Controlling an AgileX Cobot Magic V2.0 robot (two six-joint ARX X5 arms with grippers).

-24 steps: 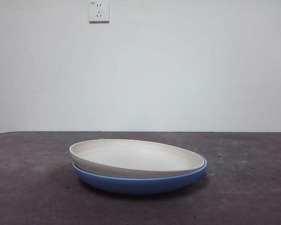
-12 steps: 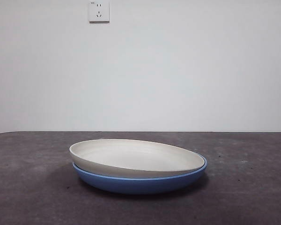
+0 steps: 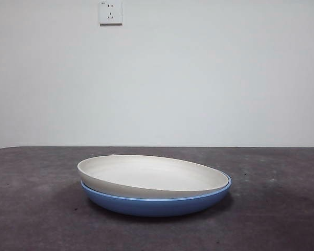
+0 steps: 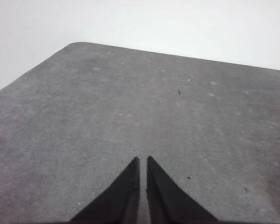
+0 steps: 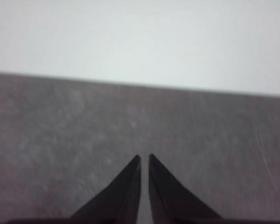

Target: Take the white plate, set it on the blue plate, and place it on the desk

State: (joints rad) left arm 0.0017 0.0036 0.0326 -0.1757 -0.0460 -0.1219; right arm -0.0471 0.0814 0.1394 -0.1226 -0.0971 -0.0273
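Observation:
In the front view the white plate (image 3: 152, 175) rests inside the blue plate (image 3: 157, 204), tilted, with its left rim raised a little above the blue rim. Both sit on the dark grey desk (image 3: 31, 209) near the middle. No arm shows in the front view. My left gripper (image 4: 143, 161) is shut and empty above bare desk (image 4: 130, 102). My right gripper (image 5: 144, 158) is shut and empty above bare desk (image 5: 60, 121). Neither wrist view shows a plate.
A white wall (image 3: 199, 78) with a socket (image 3: 110, 12) stands behind the desk. The left wrist view shows a rounded desk corner (image 4: 77, 44) and the desk's edges.

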